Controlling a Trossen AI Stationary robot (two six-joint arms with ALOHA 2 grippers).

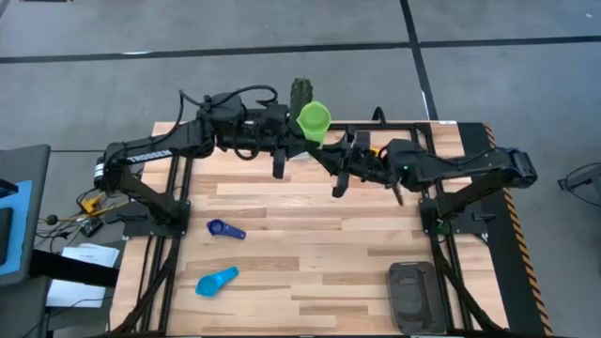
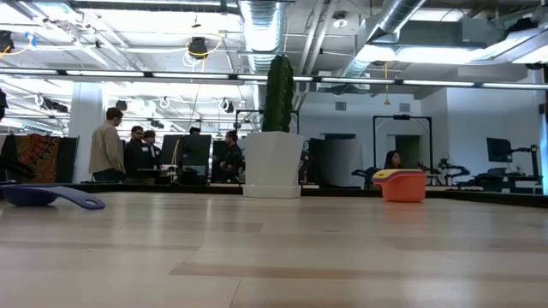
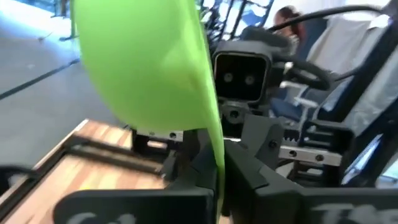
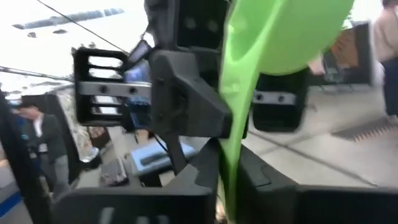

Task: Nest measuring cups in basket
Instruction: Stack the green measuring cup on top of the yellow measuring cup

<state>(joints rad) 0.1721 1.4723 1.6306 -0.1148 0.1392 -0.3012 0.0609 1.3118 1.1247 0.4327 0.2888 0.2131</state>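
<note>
One green plastic measuring cup (image 1: 314,119) hangs above the cactus pot (image 2: 272,162), both grippers clamped on its handle; two blue scoops (image 1: 225,229) lie apart.

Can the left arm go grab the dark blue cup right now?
Probably not yet. The left claw is shut on the green cup, up by the right claw. The dark blue cup lies uncovered below.

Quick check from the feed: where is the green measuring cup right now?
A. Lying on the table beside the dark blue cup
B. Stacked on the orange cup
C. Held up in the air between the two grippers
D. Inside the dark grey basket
C: the green measuring cup is off the table, its handle between the left gripper and right gripper.
</note>
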